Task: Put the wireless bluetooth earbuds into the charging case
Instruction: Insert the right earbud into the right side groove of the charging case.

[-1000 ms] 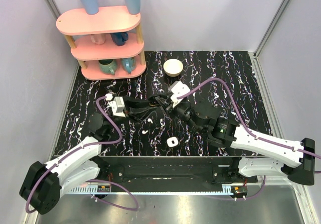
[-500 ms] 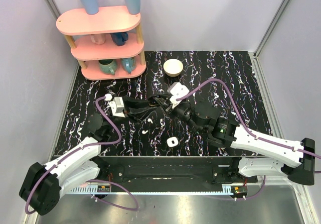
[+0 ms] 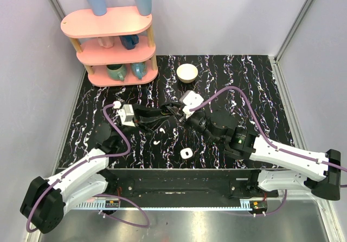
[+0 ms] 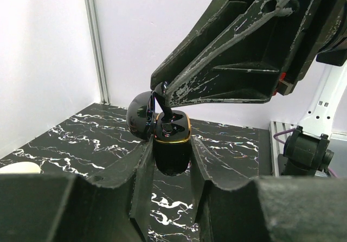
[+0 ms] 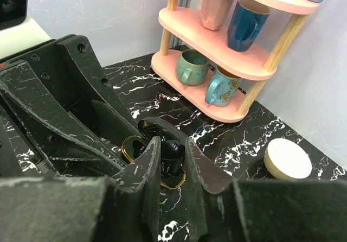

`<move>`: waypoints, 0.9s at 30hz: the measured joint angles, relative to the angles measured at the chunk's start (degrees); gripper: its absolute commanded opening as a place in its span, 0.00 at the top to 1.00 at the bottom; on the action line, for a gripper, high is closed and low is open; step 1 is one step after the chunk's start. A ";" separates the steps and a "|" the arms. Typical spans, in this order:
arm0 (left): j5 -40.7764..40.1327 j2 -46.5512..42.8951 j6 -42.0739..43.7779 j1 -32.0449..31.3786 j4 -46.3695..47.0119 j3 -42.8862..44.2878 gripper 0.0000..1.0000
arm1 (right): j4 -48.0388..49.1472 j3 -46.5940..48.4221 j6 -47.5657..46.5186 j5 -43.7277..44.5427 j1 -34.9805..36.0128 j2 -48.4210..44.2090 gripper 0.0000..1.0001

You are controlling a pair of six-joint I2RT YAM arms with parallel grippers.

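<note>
The charging case in view is glossy black with a gold rim (image 4: 172, 144), and its lid (image 4: 141, 121) is open. My left gripper (image 4: 171, 158) is shut on its body and holds it above the table. The case also shows in the right wrist view (image 5: 129, 146). My right gripper (image 5: 173, 152) is shut on a glossy black earbud (image 5: 176, 144) and holds it right over the case's open top. In the top view the left gripper (image 3: 171, 110) and the right gripper (image 3: 182, 115) meet at mid-table and hide the case.
Two tiny white curved pieces (image 3: 157, 142) (image 3: 161, 129) and a small white rounded square with a dark spot (image 3: 186, 153) lie on the black marble table near the front. A white bowl (image 3: 187, 72) and a pink shelf with mugs (image 3: 114, 41) stand at the back.
My right gripper has edged slightly toward the left gripper. The left arm and the white pieces on the table have not moved.
</note>
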 measured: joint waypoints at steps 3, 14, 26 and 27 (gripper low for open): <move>-0.39 -0.09 -0.24 -0.11 -0.13 0.00 1.00 | 0.04 -0.15 -0.31 -0.07 0.02 -0.07 0.94; -0.87 -0.11 -1.27 -0.15 -0.20 -0.02 1.00 | 1.22 -1.11 -0.68 0.20 0.04 -0.44 0.96; -2.36 -0.42 -1.66 -0.17 1.40 -0.90 1.00 | 2.58 -1.86 -0.61 0.52 0.26 -0.79 0.96; -2.40 -0.42 -1.66 -0.17 1.49 -0.90 1.00 | 2.62 -1.86 -0.61 0.52 0.26 -0.79 0.96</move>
